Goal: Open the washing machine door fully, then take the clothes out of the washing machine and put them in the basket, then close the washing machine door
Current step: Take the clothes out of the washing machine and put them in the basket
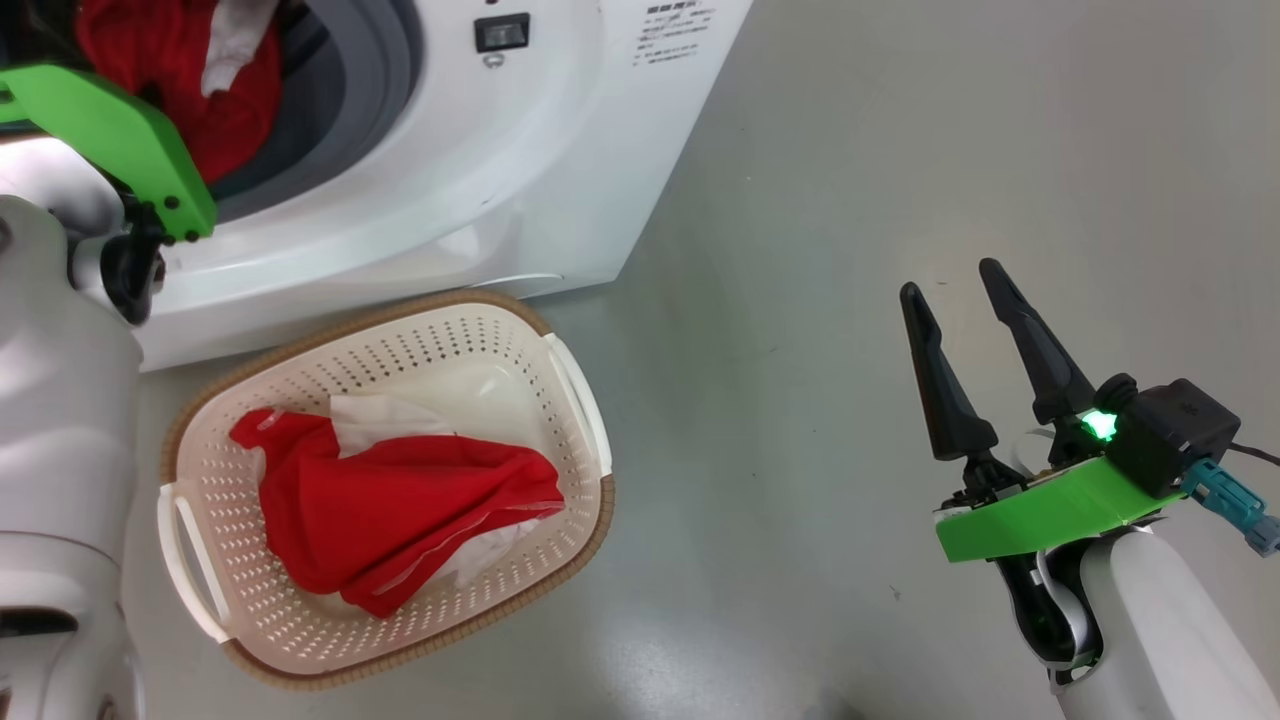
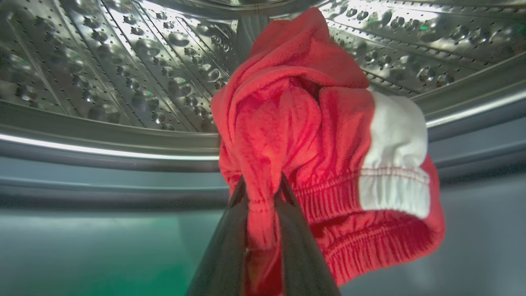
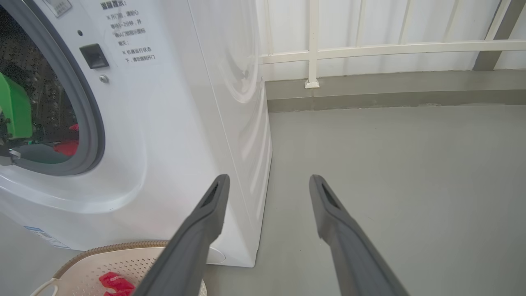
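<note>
Clothes (image 2: 312, 123) pinched by left gripper (image 2: 263, 180) (inside drum (image 2: 123, 61)).

Smooth grey floor (image 3: 390, 164); white panelled wall (image 3: 370, 20), cream rail (image 3: 390, 48), grey skirting (image 3: 370, 88)

I look out over a grey floor (image 3: 390, 164), lightly glossy. Along its far edge runs a grey skirting (image 3: 370, 92) under a white panelled wall (image 3: 370, 20). A cream rail (image 3: 390, 48) crosses the wall, and its post (image 3: 312, 24) stands on the skirting.
</note>
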Motion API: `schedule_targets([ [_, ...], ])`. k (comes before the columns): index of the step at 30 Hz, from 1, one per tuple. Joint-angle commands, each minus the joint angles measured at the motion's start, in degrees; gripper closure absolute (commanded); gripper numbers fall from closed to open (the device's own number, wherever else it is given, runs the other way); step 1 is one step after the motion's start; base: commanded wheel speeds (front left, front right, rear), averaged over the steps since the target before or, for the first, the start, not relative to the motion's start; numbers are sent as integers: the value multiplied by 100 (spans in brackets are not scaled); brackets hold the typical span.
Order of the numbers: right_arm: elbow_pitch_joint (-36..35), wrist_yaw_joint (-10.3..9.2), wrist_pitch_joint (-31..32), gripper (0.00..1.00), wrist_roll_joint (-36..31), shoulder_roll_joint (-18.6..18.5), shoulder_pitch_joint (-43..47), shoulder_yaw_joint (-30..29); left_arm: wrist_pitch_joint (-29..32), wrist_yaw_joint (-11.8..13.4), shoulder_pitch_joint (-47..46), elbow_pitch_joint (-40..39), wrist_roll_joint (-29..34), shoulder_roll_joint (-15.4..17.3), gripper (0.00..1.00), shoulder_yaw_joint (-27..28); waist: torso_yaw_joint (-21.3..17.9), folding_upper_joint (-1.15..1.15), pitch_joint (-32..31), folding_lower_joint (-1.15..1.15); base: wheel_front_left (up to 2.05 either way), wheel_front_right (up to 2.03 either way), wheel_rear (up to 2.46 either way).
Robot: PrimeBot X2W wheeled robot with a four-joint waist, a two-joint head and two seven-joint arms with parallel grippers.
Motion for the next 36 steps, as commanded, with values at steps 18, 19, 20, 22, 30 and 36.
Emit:
schedule_targets([
  [18,18,36,-37,0,178,-79,-9,-20,-2343,-224,969,-1211,-143,-59,100,-15,475,0,-249,0,0,0,0],
  [19,22,36,-37,0,178,-81,-4,-22,-2345,-225,1076,-1456,-139,-65,100,20,493,0,-274,0,0,0,0],
  [20,31,36,-37,0,176,-84,4,-23,-2346,-228,1203,-1705,-132,-77,100,54,510,0,-305,0,0,0,0],
  [22,55,36,-37,0,170,-87,21,-25,-2347,-234,1476,-2160,-108,-106,100,125,536,0,-383,0,0,0,0],
  [30,115,36,-37,0,134,-93,181,-53,-2349,-260,2428,-3390,0,-282,100,345,733,0,-810,0,0,0,0],
  [36,201,36,-37,0,142,-107,296,-16,-2349,-272,3179,-4206,167,-372,100,454,828,0,-1242,0,0,0,0],
])
